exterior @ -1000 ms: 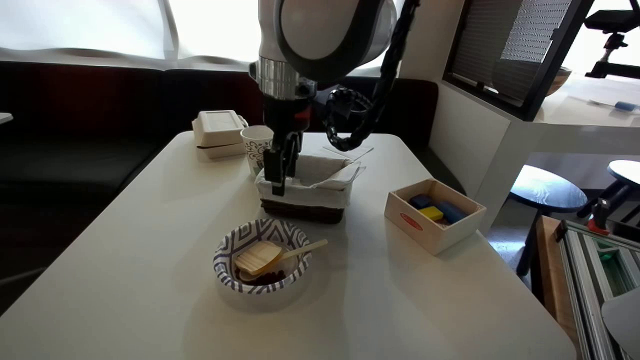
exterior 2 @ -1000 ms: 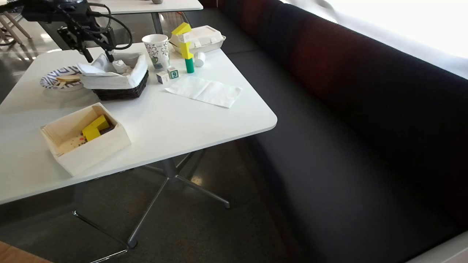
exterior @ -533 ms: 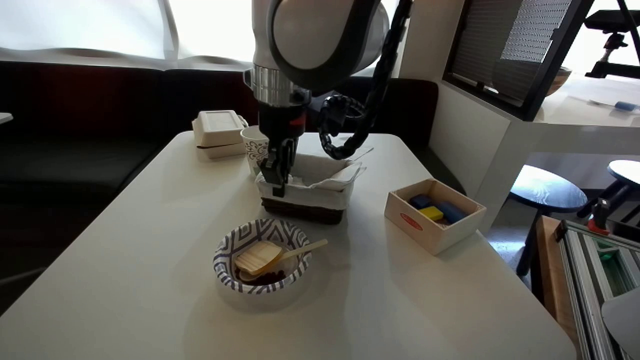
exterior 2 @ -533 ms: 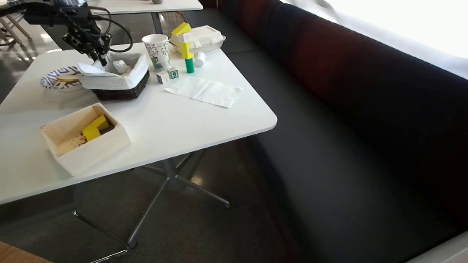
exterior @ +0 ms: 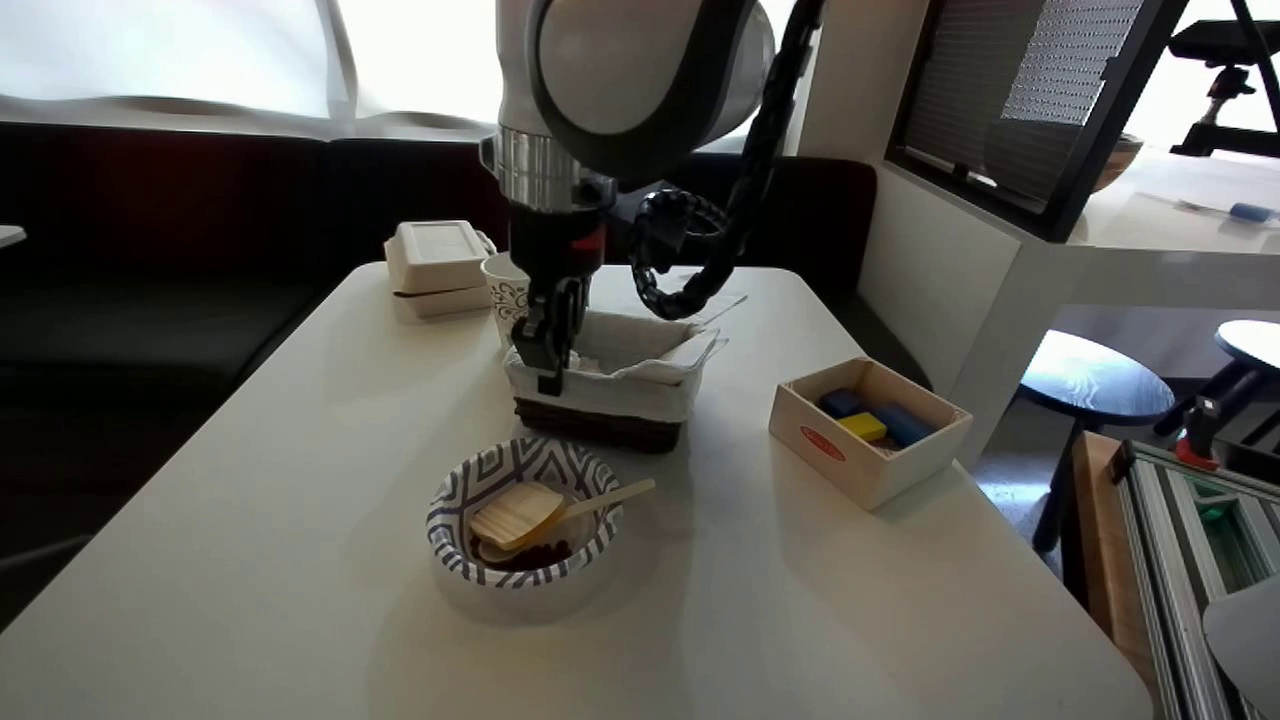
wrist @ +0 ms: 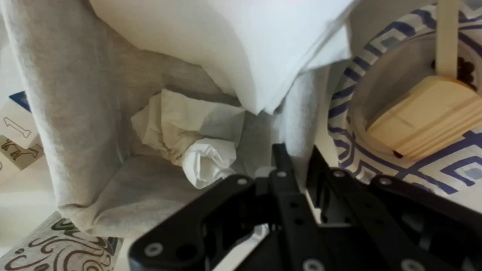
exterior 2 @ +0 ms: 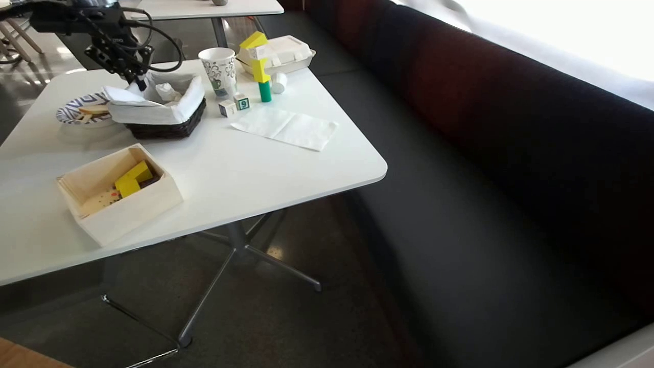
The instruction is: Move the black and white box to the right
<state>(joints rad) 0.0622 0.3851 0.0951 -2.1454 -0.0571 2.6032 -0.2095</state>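
Fingers (wrist: 282, 162) of the gripper (wrist: 298, 160) clamped on the rim of the black and white box (exterior: 620, 400) — one outside the wall, one inside — between three and four o'clock on the box in the wrist view. Box sits upright on the white table (exterior: 300, 560), sides dark and woven, rim and inside pale. Crumpled white wad (wrist: 201, 135) within.

In an exterior view, twelve at top, box at centre: striped bowl (exterior: 447, 515) near at seven, holding a wooden piece (exterior: 515, 515); light wooden box (exterior: 840, 465) well apart at three; patterned cup (exterior: 507, 300) near, about half past ten; lidded container (exterior: 440, 250) further off at ten. In an exterior view, printed blocks (exterior 2: 227, 108) near at three, white napkin (exterior 2: 294, 130) beside them.
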